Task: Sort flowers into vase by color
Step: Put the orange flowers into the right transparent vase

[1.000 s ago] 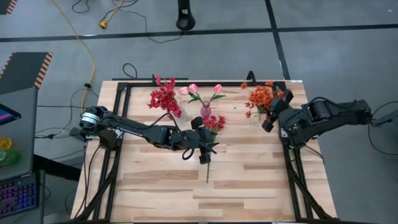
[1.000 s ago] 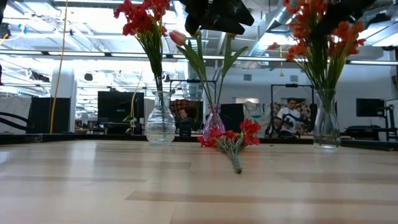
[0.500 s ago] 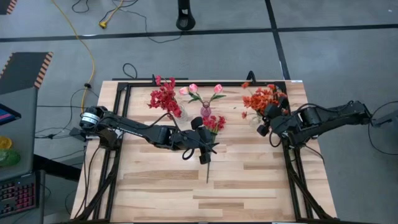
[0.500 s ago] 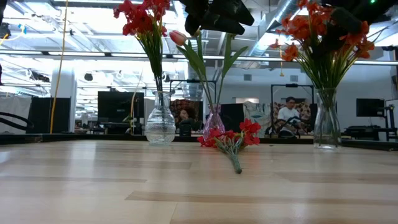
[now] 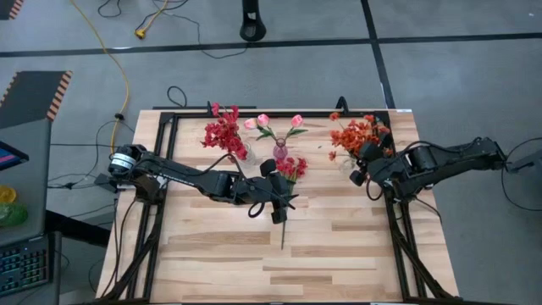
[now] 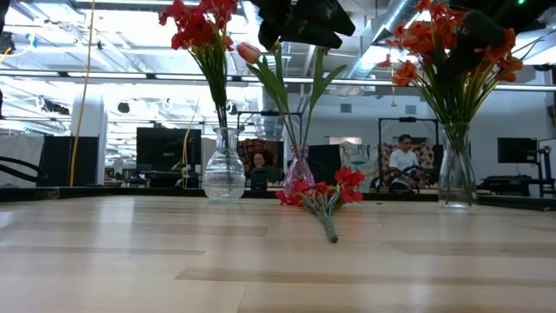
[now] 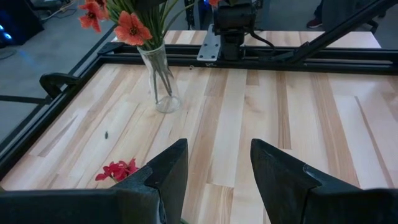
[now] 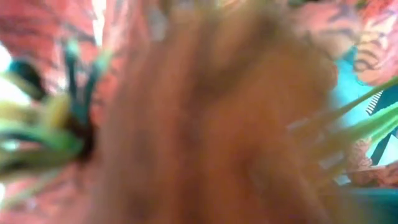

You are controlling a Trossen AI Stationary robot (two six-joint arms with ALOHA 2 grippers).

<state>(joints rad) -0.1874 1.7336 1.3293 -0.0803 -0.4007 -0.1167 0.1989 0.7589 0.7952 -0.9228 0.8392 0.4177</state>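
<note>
A red-blossomed sprig lies flat on the table, blossoms toward the pink vase, stem toward the near edge; it also shows in the low view. My left gripper hovers open above it, with the red blossoms beside one finger. Red flowers stand in a clear vase, pale pink ones in a pink vase, orange ones in a clear vase. My right gripper is right at the orange bunch; blurred orange blossoms fill its wrist view.
The three vases stand in a row near the table's far edge. A black metal frame runs along the table's sides. Bare wood lies toward the near edge. People sit in the room behind the table.
My right gripper has moved down, into the orange bunch, then held still. The orange blossoms have spread wider and shifted a little to the left. My left gripper and the red sprig have stayed put.
</note>
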